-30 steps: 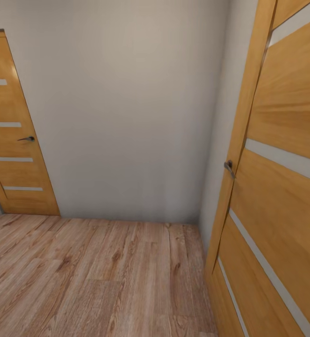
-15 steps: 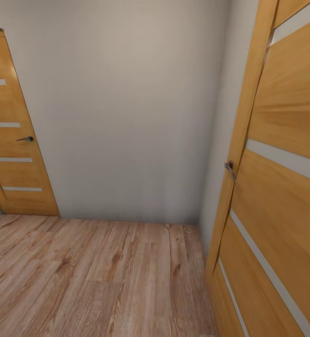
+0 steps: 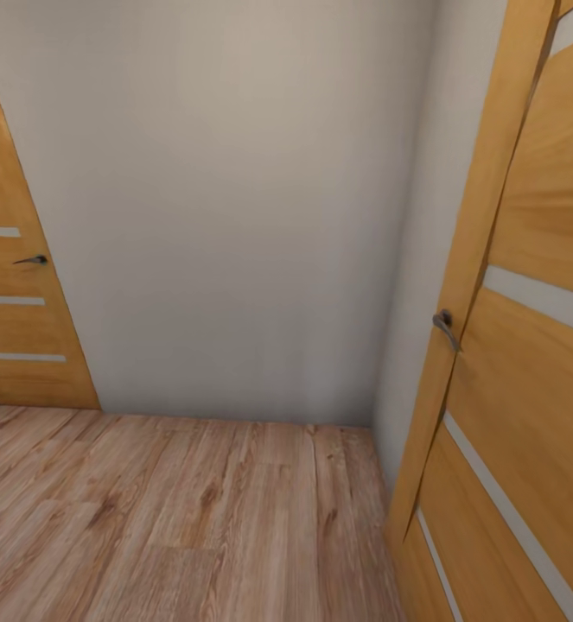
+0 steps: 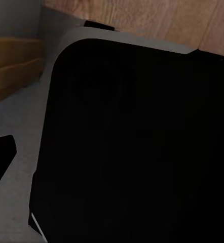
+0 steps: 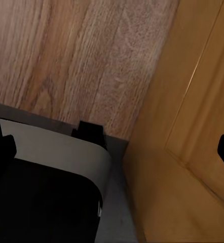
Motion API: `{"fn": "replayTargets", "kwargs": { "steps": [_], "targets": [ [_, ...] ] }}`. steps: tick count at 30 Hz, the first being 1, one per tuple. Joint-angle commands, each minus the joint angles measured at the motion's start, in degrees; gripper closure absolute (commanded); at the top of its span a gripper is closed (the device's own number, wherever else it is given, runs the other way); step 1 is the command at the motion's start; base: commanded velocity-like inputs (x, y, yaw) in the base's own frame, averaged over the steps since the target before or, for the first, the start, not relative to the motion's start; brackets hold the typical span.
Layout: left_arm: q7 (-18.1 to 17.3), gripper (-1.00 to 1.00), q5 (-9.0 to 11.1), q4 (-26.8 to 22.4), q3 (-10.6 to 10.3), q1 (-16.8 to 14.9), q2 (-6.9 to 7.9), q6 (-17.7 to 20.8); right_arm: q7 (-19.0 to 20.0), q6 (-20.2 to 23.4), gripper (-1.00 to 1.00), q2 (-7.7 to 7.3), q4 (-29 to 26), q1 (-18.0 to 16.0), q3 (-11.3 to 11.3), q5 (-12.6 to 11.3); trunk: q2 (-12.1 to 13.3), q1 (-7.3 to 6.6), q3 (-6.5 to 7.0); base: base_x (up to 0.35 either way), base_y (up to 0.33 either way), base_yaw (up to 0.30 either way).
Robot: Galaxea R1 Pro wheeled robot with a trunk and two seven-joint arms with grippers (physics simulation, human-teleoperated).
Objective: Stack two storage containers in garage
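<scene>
Corridor corner, head view. Plain pale grey wall (image 3: 234, 207) ahead, taking up most of the frame, meeting a second wall at an inside corner toward the right. Light wood-plank floor (image 3: 174, 518) below, running up to both walls.

Large wooden door (image 3: 528, 345) at the right, honey-coloured with pale horizontal strips, very close to the camera and angled across that side; grey lever handle (image 3: 446, 328) on its far edge. Second door (image 3: 14, 285) of the same make at the far left, set in the facing wall, partly cut by the frame edge, with a small dark handle (image 3: 32, 259).

Storage containers: none found in any frame; location cannot be told from here. No garage concrete in sight, only plank flooring.

Left wrist view: dark rounded panel of the robot's body (image 4: 137, 147) with a grey border, close up; plank flooring beyond and a strip of honey-coloured wood to one side. Left pincer state: cannot tell.

Right wrist view: same dark, grey-edged body part (image 5: 46, 192), plank floor (image 5: 76, 55) beyond, and a honey-coloured door panel (image 5: 188, 131) just beside. Small dark shape at the frame edge, not identifiable. Right pincer state: cannot tell.
</scene>
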Motion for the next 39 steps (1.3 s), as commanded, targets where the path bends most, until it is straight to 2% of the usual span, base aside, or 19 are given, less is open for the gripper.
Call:
{"fn": "replayTargets", "kwargs": {
  "steps": [1,39],
  "targets": [
    [0.0,-1.00,0.4,0.0,0.0,0.0,-0.01,-0.1,0.0,-0.3,-1.00,0.03,0.2,-0.1,0.5,-0.6,0.0,0.03,-0.05,0.322,0.000,0.000],
    [0.0,-1.00,0.3,0.0,0.0,0.0,-0.01,-0.1,0.0,-0.2,-1.00,0.47,0.2,-0.1,0.8,-0.5,0.0,0.03,-0.05,0.322,0.000,0.000]
  ]
}}
